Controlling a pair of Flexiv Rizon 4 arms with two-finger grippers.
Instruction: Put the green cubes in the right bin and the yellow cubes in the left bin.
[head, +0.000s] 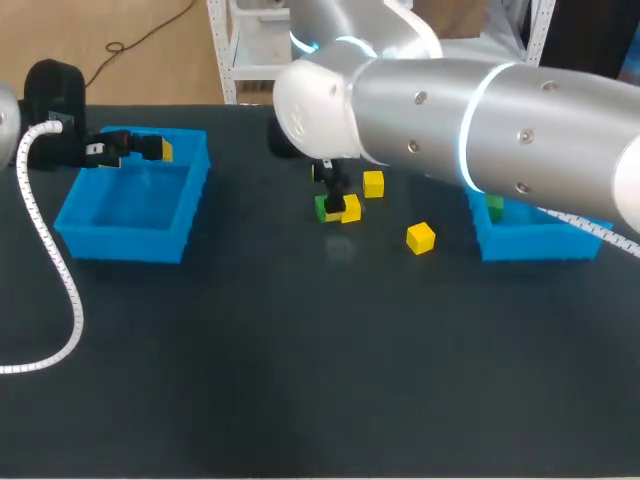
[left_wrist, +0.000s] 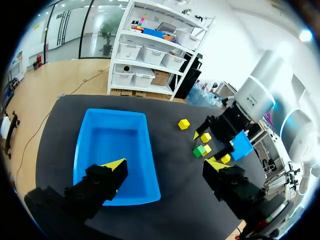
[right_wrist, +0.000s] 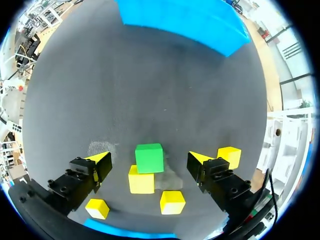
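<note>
Green cube (right_wrist: 149, 157): on the table near its middle, squarely between the fingers of the right gripper (right_wrist: 149, 160), a gap left on either side; not gripped.
Right gripper: spread wide, holding nothing, pointing straight down over the cluster of cubes; by the look of it, only a drop and a squeeze needed.
Line of closing: across the green cube from one free face to the opposite free face, so probably a clean pinch.
Touching yellow cube (right_wrist: 141, 180): pressed against the green one on the wrist side, off the line between the fingers; likely spared by the closing, though a nudge is possible.
Loose yellow cubes: one further back under the wrist (right_wrist: 172, 201), one outside each finger (right_wrist: 97, 208) (right_wrist: 229, 156), all apart from the green.
Right arm (head: 480, 110): in from the right, reaching past the middle, by far the nearer arm.
Right bin (head: 530, 245): near the cluster, one green cube (head: 494, 207) already inside.
Left bin (left_wrist: 112, 150): well apart from the cluster.
Left gripper (left_wrist: 166, 164): fingers parted, nothing between them, hanging above the left bin.
</note>
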